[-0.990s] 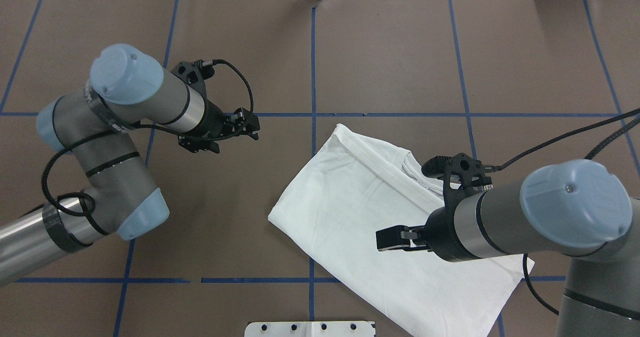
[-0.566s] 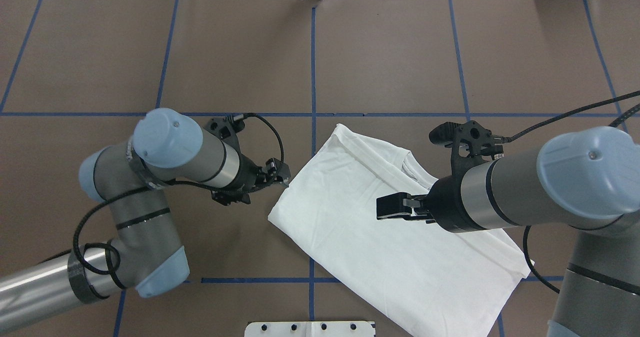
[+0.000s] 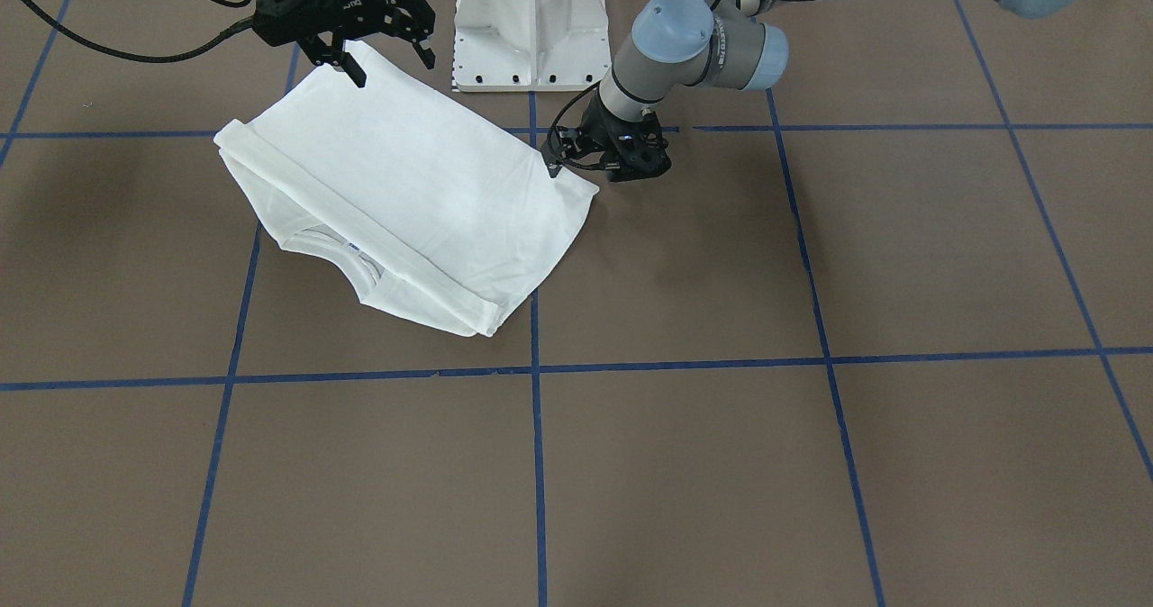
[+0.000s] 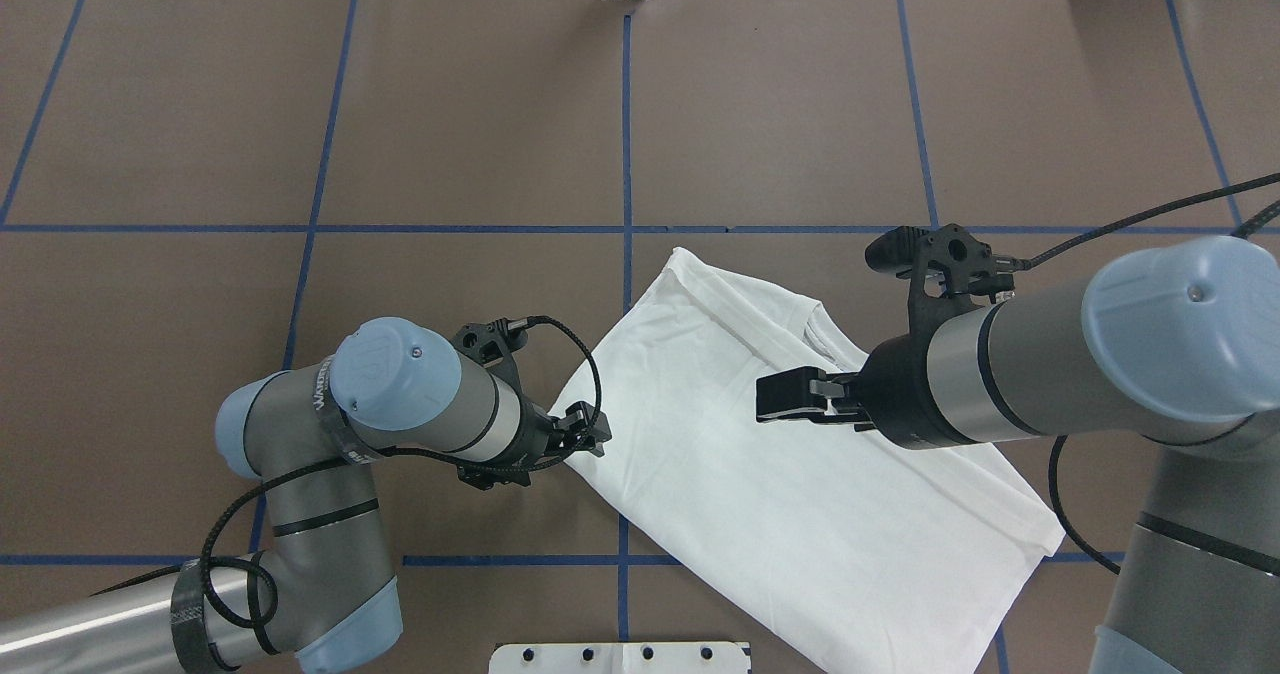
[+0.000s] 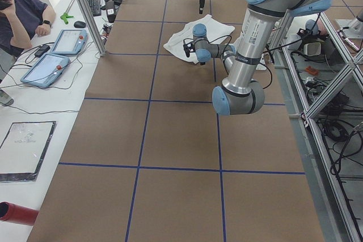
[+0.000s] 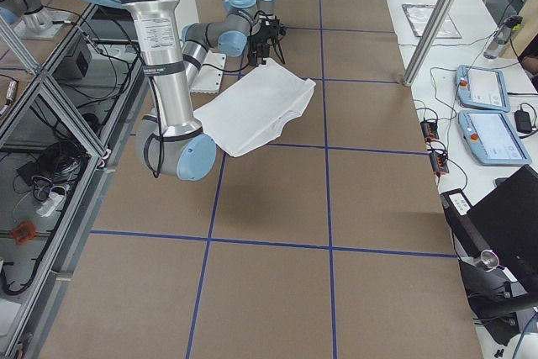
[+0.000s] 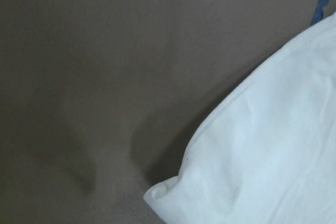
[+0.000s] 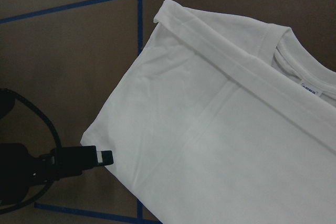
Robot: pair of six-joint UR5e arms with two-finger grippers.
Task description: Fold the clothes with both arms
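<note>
The white T-shirt (image 4: 760, 474) lies folded and slantwise on the brown table, neck (image 4: 830, 339) towards the far right. No black text shows on the cloth. My left gripper (image 4: 592, 431) is low at the shirt's left corner, jaws apart, holding nothing. The left wrist view shows that corner (image 7: 173, 192) with two finger shadows beside it. My right gripper (image 4: 778, 399) hovers open over the middle of the shirt. In the front view it (image 3: 389, 59) is spread above the shirt's (image 3: 405, 193) near-robot edge. The right wrist view shows the shirt (image 8: 226, 119) and its neck label (image 8: 311, 88).
The white pedestal base (image 3: 531, 22) stands at the robot's edge of the table, just behind the shirt. Blue tape lines (image 4: 626, 134) grid the brown cover. Black cables trail from both wrists. An operator sits with tablets (image 5: 57, 55) beyond the far edge.
My left arm has swung in from the far left and come down to the shirt's left corner. My right gripper has drifted a little farther from the robot over the shirt.
</note>
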